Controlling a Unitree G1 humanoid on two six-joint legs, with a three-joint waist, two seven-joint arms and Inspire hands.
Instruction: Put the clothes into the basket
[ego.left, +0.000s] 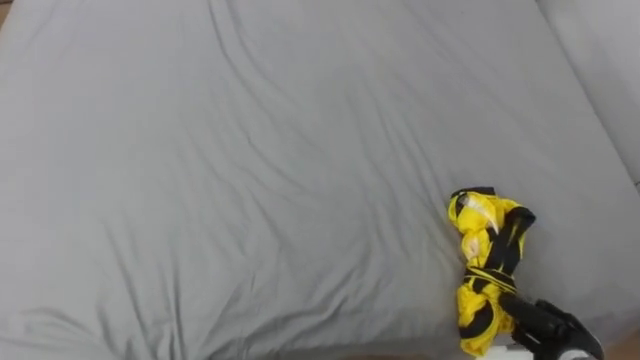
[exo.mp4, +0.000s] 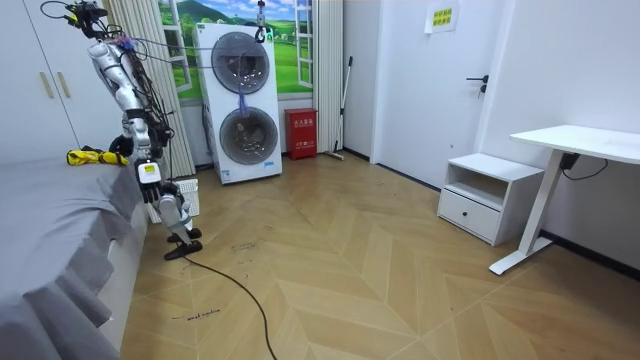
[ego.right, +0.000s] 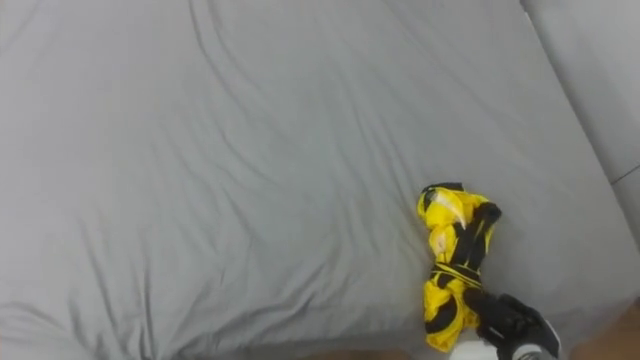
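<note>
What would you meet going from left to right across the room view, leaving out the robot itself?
grey bed → yellow garment → stacked washing machines → red box → white cabinet → white desk

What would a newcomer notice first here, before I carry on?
The yellow and black garment catches the eye first, bunched on the plain grey bed sheet toward the eye views' lower right. The robot's right hand is at its near end. In the room view, the white stacked washer unit stands out at the far wall, beyond the robot standing at the bed's edge.
</note>
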